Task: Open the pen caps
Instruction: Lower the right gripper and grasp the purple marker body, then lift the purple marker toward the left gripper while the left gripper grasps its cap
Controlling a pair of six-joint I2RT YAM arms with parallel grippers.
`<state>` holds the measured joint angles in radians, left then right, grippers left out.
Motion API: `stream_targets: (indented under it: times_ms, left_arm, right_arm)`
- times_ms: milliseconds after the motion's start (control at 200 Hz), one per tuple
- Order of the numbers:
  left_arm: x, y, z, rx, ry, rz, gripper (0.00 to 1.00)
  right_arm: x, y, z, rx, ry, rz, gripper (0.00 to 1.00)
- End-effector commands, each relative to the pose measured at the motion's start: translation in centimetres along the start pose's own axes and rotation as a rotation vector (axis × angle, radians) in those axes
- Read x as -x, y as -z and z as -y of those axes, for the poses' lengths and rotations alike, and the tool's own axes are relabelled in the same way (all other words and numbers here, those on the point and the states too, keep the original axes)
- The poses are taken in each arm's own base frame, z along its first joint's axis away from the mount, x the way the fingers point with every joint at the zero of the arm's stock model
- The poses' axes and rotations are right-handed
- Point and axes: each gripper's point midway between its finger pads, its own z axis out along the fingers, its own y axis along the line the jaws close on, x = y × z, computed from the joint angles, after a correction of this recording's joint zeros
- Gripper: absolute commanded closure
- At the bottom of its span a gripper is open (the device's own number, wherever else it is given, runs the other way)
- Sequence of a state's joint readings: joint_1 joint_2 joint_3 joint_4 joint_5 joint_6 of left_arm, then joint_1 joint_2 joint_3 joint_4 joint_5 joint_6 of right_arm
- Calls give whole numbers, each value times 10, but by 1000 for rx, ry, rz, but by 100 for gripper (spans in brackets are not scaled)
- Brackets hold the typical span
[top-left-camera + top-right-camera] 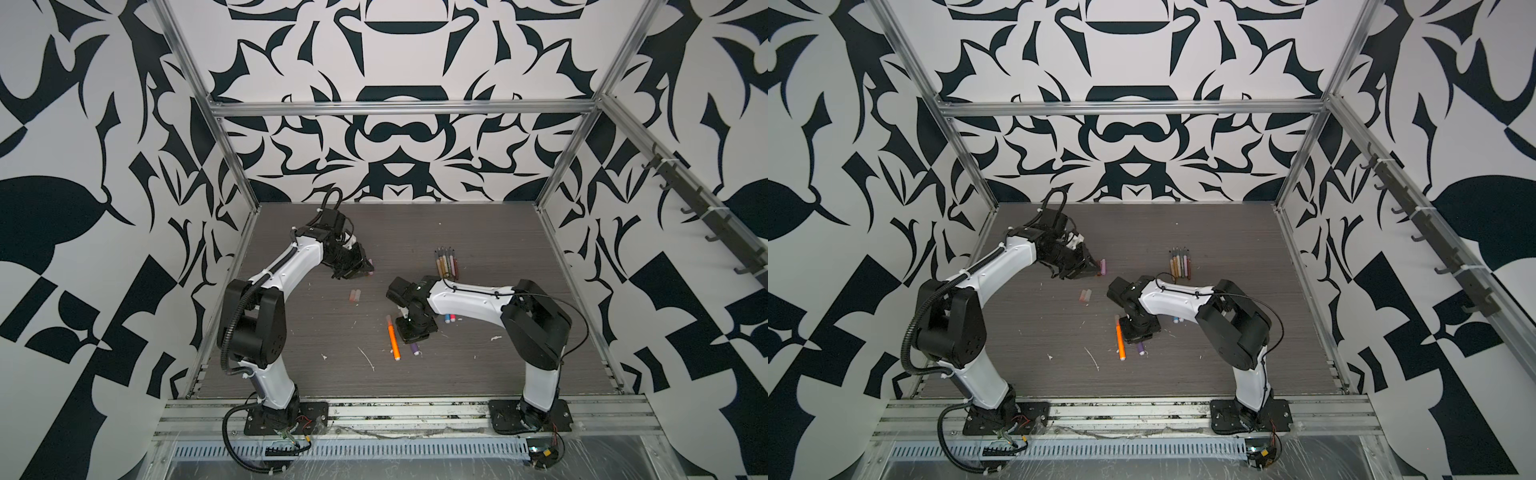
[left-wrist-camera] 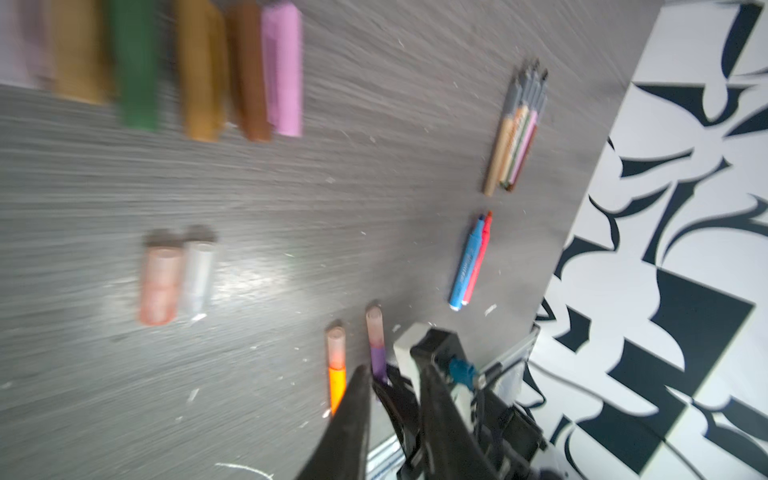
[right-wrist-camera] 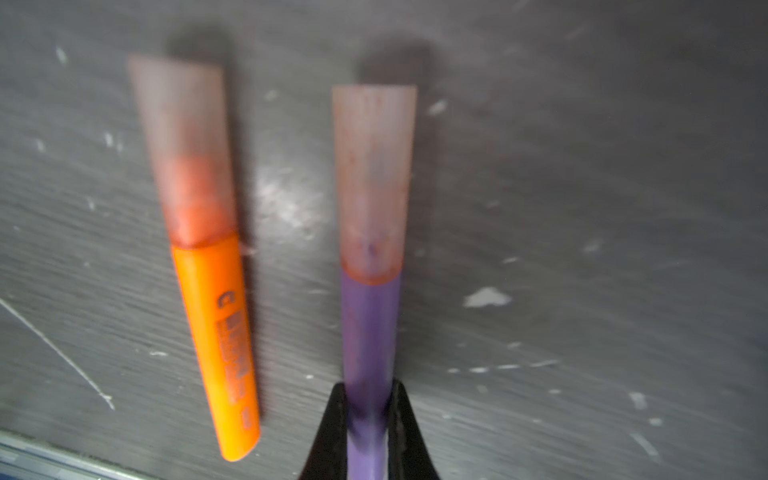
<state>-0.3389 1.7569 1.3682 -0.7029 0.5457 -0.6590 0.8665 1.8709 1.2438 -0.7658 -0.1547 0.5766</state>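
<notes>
My right gripper (image 3: 370,399) is shut on the barrel of a purple pen (image 3: 370,324) lying on the table, its translucent peach cap (image 3: 374,174) still on. Beside it lies an orange pen (image 3: 216,332), also capped (image 3: 187,145). In both top views the purple pen's end (image 1: 414,348) sticks out from under the right wrist. My left gripper (image 2: 395,368) is open with nothing between its fingers. It hovers by a row of loose pen caps: pink (image 2: 282,70), brown (image 2: 249,75), tan (image 2: 199,75) and green (image 2: 135,62). The pink one (image 1: 1102,266) also shows in a top view.
Two loose translucent caps (image 2: 160,282) lie mid-table. A bundle of thin uncapped pens (image 1: 446,262) sits toward the back. A blue and a pink pen (image 2: 467,266) lie beside the right arm. White scuffs mark the grey table (image 1: 498,374).
</notes>
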Motion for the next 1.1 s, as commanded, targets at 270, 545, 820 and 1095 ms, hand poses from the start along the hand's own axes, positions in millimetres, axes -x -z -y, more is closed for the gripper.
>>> stream_targets:
  times_ms: [270,545,820,1095]
  left_arm:
    - [-25,-45,55,-124,12,-155,65]
    - [-32,-60,58,-103,2,-200,62]
    - [-37,-65,48,-41,-8,-236,60]
    - [-34,-60,52,-23,-28,-222,60]
  right_arm:
    - [37,83,-17,416,25,94,100]
    - [50,98,-32,490,18,117,100]
    - [61,113,-30,474,13,162,100]
    - [61,110,-10,405,-26,158,100]
